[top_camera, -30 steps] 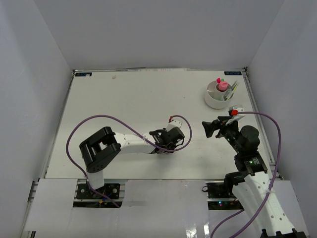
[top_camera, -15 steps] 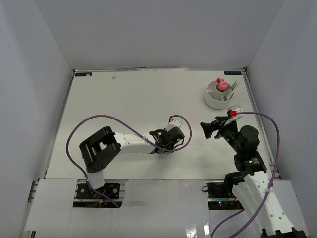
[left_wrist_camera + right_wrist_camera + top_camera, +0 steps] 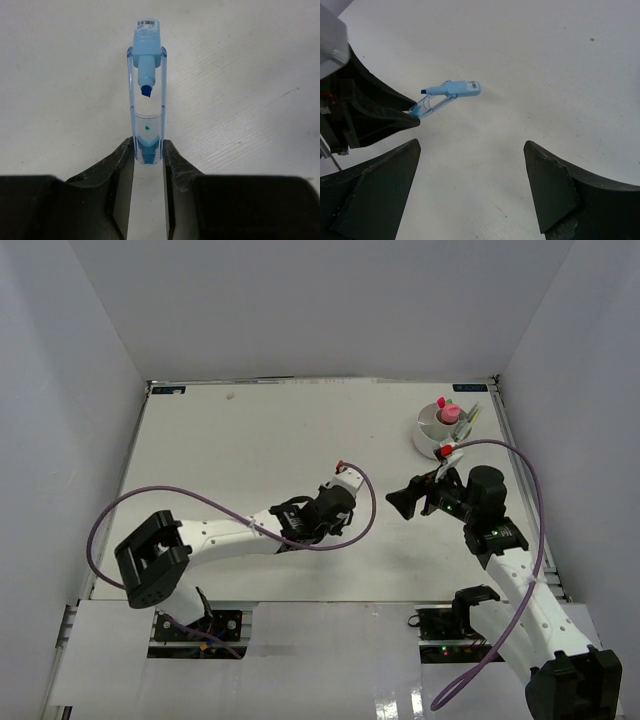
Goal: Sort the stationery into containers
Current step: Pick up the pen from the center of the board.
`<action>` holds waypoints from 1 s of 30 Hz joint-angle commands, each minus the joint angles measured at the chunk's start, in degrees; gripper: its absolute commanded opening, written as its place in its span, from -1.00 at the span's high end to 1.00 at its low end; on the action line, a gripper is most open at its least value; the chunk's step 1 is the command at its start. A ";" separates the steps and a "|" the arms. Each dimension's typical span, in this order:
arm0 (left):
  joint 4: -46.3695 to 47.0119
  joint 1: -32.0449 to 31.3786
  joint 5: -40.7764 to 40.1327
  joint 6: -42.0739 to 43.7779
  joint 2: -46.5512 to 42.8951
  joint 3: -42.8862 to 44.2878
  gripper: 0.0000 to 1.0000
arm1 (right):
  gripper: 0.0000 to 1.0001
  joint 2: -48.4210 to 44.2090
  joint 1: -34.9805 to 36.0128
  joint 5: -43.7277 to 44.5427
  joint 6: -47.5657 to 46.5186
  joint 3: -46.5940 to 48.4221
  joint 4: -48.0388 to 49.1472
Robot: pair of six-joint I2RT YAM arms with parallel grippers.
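As far as I can tell, left end effector (image 3: 148, 150): clenched on the blue highlighter (image 3: 146, 47), nipping just the end of its clear cap, so nearly the whole barrel pokes out free in front
blue highlighter: looks lifted off the counter (image 3: 250, 440) and tilted a bit, its shadow sitting apart from it in the right wrist view
why that grip: my guess is it leaves the labelled barrel end bare for the other arm to take
right end effector (image 3: 471, 144): released, fingers spread wide and aimed at the highlighter, which sits ahead of it and not yet between the fingers, nothing touching
white tub (image 3: 432, 448): far right corner, close behind the right arm, well apart from the highlighter, with a pink-capped item and a few others standing in it
why a handover: tub looks like the right arm's side, so passing across makes sense
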 commanded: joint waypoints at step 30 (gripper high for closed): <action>3.60 11.54 22.34 14.34 -13.90 3.32 0.36 | -0.88 21.33 7.36 -5.26 15.47 -4.16 37.18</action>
